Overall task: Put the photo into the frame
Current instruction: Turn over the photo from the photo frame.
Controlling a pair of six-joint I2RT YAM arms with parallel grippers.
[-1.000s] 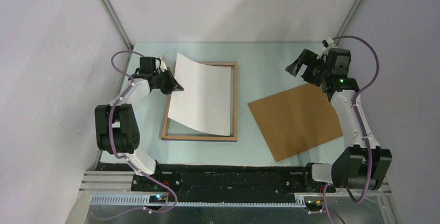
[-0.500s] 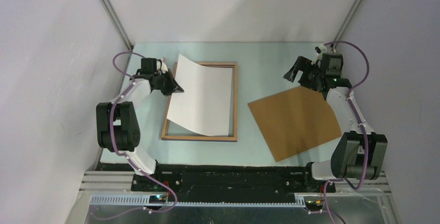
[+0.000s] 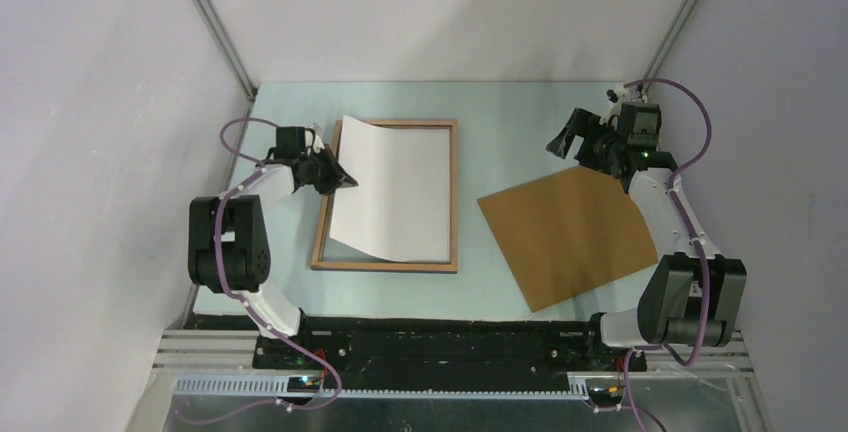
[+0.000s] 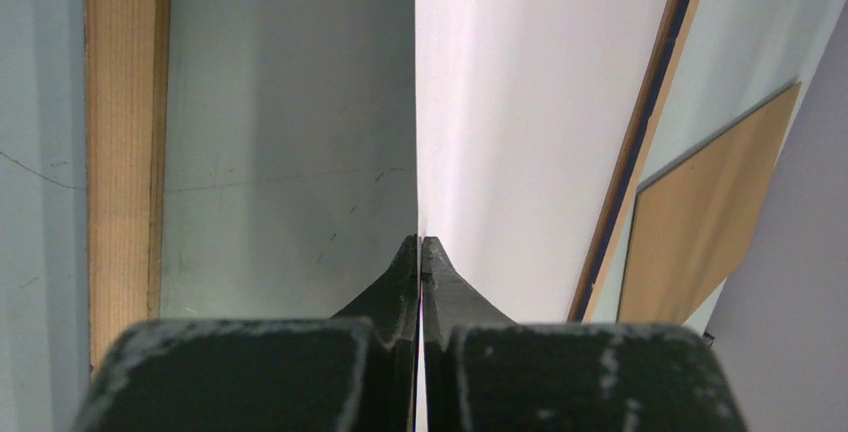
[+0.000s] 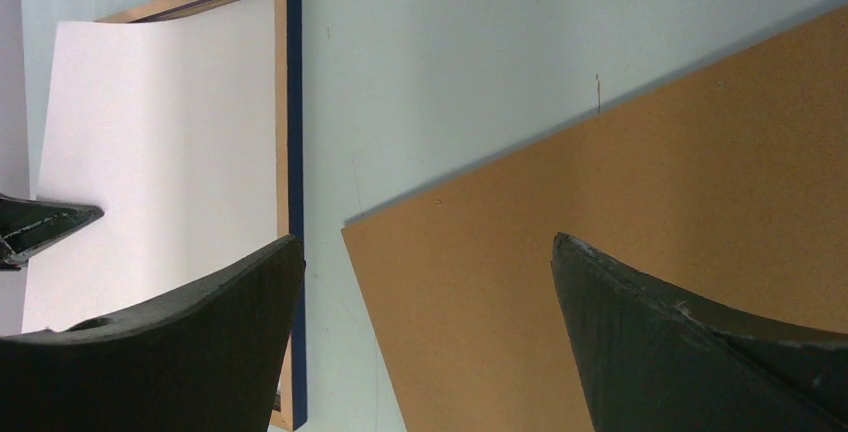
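Pinching the photo (image 3: 395, 192) by its left edge in our clenched left gripper (image 3: 341, 178), we judge it light and floppy; our right gripper (image 3: 568, 142) hangs wide open, empty.

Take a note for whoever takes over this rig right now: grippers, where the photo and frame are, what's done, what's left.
Left gripper: shut on the photo's left edge, holding that edge up.
Right gripper: open, empty, above the brown board's far corner.
Photo: white back up, bowed, over the frame's opening; its right side seems down inside.
Frame: flat on the table, wood back up.
Done: photo brought over the frame.
Left: lower it flat inside the rails, then release.
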